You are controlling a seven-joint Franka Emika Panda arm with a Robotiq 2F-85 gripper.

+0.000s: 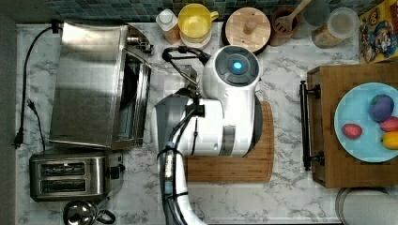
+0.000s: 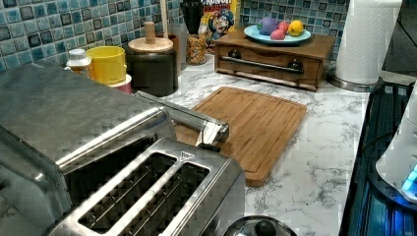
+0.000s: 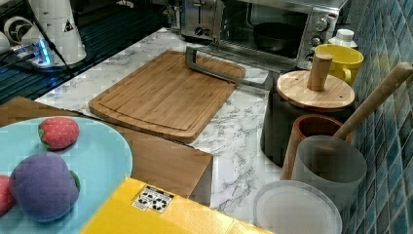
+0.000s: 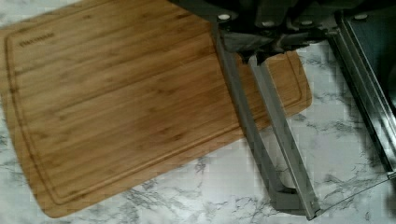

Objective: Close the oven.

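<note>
Okay so the gripper (image 4: 256, 46) is sitting right over the oven's bar handle (image 4: 261, 140), at the end near the cutting board (image 4: 130, 102). Honestly I can't tell how wide it's open, the wrist view is too dark there, but it doesn't actually have hold of the bar. The handle hangs just over the board's edge, and the door (image 4: 366, 79) is dropped all the way down, flat above the marble counter (image 4: 355, 186).

In the top view the white arm (image 1: 225, 108) is over the board, and the oven (image 1: 89, 79) is at its 9 o'clock, near the top view's left side, cord trailing off at the oven's 9 o'clock. The two-slot toaster (image 1: 70, 177) sits at the oven's 6 o'clock, just beside it.
</note>
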